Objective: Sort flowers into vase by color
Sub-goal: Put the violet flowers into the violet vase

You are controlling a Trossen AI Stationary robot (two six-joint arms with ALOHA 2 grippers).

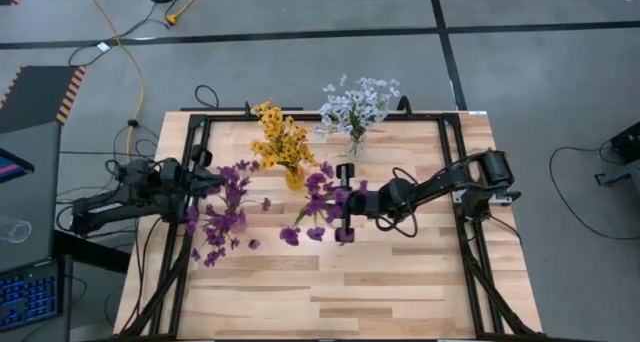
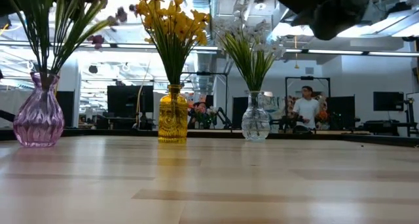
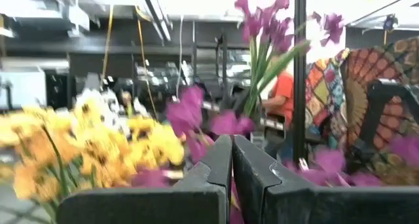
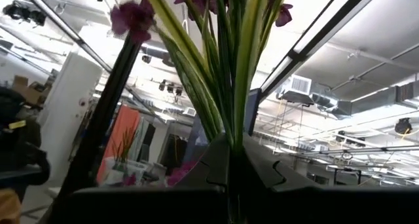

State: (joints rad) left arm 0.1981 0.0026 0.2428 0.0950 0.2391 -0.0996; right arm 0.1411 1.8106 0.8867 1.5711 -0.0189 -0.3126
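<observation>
Purple blossom sprays (image 1: 222, 214) stand with their green stems in a purple glass vase (image 2: 39, 116) at the table's left. Yellow sprays (image 1: 282, 142) fill a yellow vase (image 2: 172, 114), and white sprays (image 1: 357, 107) a clear vase (image 2: 255, 117), both near the far edge. My right gripper (image 1: 336, 204) hovers mid-table, shut on a second purple bunch (image 1: 318, 200). My left gripper (image 3: 232, 160) is shut beside the purple vase's blossoms, with nothing visible between its fingers. My right gripper pinches several green stems together at their lower ends (image 4: 230, 135) between its two fingers. The stems fan out from the fingers, with the purple blossoms (image 4: 134, 16) at their free ends. The bunch is lifted clear of the table.
A black frame (image 1: 455, 197) runs along the table's left, right and far sides. The three vases stand in a row across the far half. Bare wood (image 1: 330, 292) fills the near half. A person (image 2: 306, 109) stands in the room beyond the table.
</observation>
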